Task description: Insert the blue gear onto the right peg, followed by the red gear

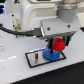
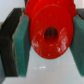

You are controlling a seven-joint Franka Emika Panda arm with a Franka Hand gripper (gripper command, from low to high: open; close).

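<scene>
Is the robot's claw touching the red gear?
Touching. In the wrist view, the gripper has its green pads pressed against both sides of the red gear, with no gap showing.

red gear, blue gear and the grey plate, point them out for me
red gear (image 2: 49,34): wrist view, rim of its centre hole
blue gear (image 1: 49,54): exterior view, its visible edge below the red gear
grey plate (image 1: 36,59): exterior view, bare grey surface

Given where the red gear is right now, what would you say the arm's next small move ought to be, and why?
Probably a short, careful descent. The gripper is shut on the red gear, which hangs just above the blue gear already lying on the grey plate. The peg itself is hidden, so I would first check that the red gear's centre hole lines up over the blue gear's hub, then lower.
</scene>
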